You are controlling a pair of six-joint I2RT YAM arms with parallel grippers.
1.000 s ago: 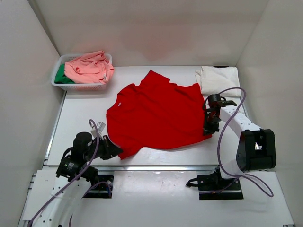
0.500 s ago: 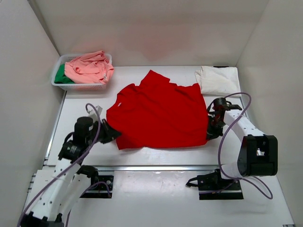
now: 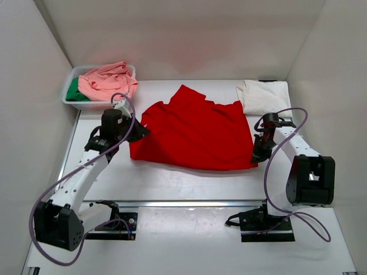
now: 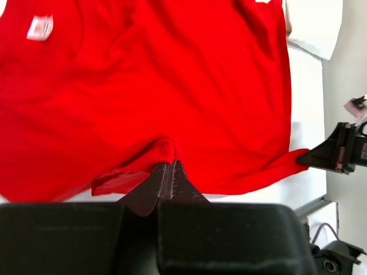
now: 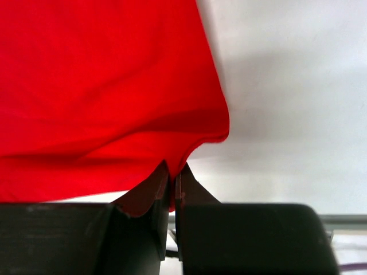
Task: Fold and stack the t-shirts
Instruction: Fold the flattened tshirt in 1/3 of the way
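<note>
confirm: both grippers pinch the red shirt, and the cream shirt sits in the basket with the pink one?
No: the cream shirt lies on the table, far right, outside the basket; the top external view shows it. The left gripper and right gripper do pinch the red shirt.

The left arm [image 3: 80, 180] and right arm [image 3: 289, 144] are white, black-jointed, purple-cabled.

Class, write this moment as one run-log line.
red shirt: partly lifted | left gripper: shut on shirt | right gripper: shut on shirt | cream shirt: far right
</note>
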